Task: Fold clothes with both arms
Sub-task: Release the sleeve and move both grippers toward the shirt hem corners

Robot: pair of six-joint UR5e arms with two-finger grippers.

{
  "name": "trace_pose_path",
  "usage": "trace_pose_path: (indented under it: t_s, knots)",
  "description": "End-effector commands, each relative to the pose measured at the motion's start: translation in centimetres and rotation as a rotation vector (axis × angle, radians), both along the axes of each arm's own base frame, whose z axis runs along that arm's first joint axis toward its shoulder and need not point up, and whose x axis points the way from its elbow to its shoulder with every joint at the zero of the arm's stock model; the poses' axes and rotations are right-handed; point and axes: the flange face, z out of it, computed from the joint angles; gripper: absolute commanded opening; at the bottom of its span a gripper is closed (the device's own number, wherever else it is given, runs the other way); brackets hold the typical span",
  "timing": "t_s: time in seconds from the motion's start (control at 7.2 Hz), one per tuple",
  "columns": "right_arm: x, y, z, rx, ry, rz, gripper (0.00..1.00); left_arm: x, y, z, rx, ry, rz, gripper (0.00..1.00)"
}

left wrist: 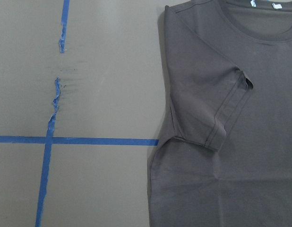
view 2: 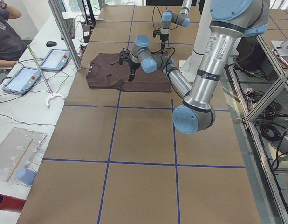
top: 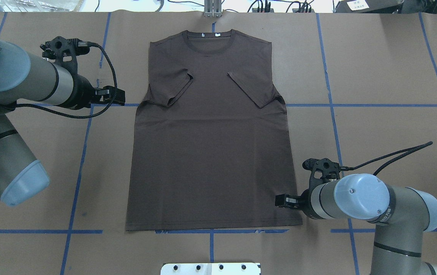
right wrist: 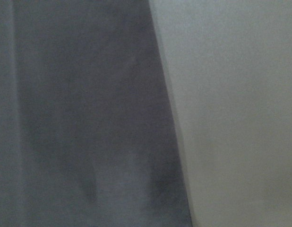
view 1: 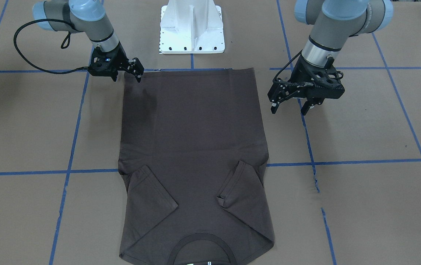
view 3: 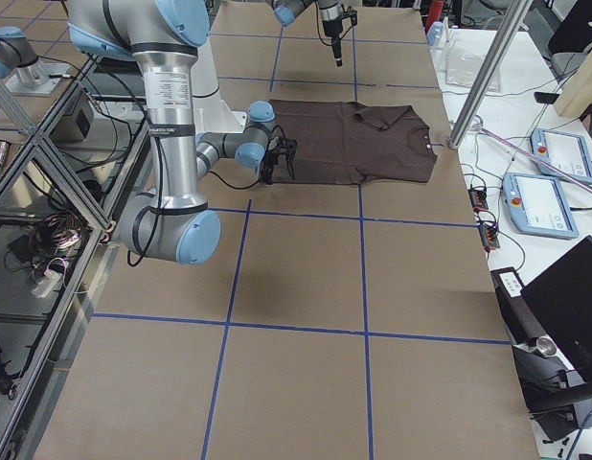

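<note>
The clothes are one dark brown T-shirt (view 1: 195, 147) lying flat on the brown table, both short sleeves folded in over the chest. Its collar (top: 210, 38) is at the far side from the robot's base. My left gripper (view 1: 288, 111) hovers open above bare table, just outside the shirt's left edge at sleeve height (top: 122, 97). My right gripper (view 1: 139, 78) is down low on the shirt's right edge, close to the hem corner (top: 278, 201), its fingers wide open. The fabric there lies flat. The right wrist view shows only blurred cloth (right wrist: 80, 118) and table.
The white pedestal base (view 1: 192, 29) stands just behind the hem. Blue tape lines (top: 84, 160) grid the table. Beyond the collar end stand a metal pole (view 2: 65, 32), tablets (view 2: 23, 77) and a seated person (view 2: 4, 28).
</note>
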Motion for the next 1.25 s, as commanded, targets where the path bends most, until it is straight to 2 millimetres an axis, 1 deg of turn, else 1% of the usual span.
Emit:
trace_pose_path:
  t_s: [0.0, 0.14, 0.28, 0.56, 0.69, 0.83, 1.11]
  knots:
    - [-0.6, 0.6, 0.1, -0.016, 0.040, -0.017, 0.88, -0.1, 0.0, -0.3, 0.027, -0.006, 0.015, 1.00]
    - [-0.6, 0.7, 0.2, -0.020, 0.047, -0.020, 0.59, -0.2, 0.0, -0.2, 0.026, -0.007, 0.013, 1.00]
    - [-0.6, 0.7, 0.1, -0.022, 0.045, -0.022, 0.38, -0.2, 0.0, -0.2, 0.026, -0.007, 0.013, 1.00]
    - [-0.6, 0.9, 0.3, -0.028, 0.047, -0.031, 0.04, -0.3, -0.2, -0.3, 0.027, -0.008, 0.011, 1.00]
    - [-0.6, 0.9, 0.0, -0.025, 0.040, -0.031, 0.00, -0.3, -0.2, -0.3, 0.027, -0.008, 0.011, 1.00]
    - [-0.3, 0.8, -0.4, -0.023, 0.033, -0.028, 0.00, -0.3, -0.2, -0.3, 0.028, -0.007, 0.011, 1.00]
    - [0.9, 1.0, -2.0, -0.013, -0.002, -0.023, 0.00, -0.2, -0.1, -0.1, 0.013, -0.005, 0.012, 1.00]
